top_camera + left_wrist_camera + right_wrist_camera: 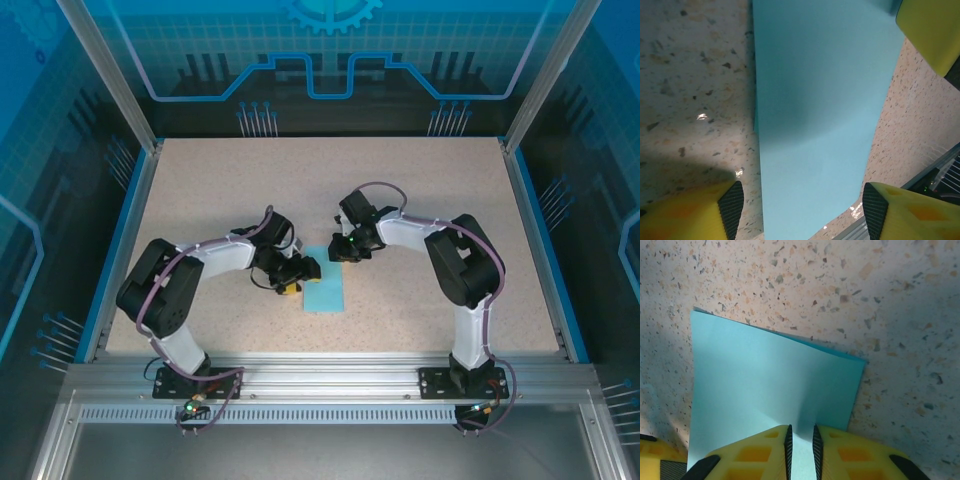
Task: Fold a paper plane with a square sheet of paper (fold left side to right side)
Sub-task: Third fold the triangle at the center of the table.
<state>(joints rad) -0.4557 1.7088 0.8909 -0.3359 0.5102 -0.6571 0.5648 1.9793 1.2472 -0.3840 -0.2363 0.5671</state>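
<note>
At the middle of the worktop [430,200] the square sheet of paper [324,283] lies folded in half, the left end effector [801,202] open astride it, the right end effector [801,440] pinched nearly closed on its edge; I judge all the pointed folds remain.

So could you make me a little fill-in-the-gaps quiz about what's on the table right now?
1. The folded paper lying on the speckled table is light ___.
2. The wide-open gripper, with one finger on each side of the paper, belongs to the ___ arm.
3. The fingers of the right gripper are coloured ___.

Missing words: blue; left; yellow
</note>
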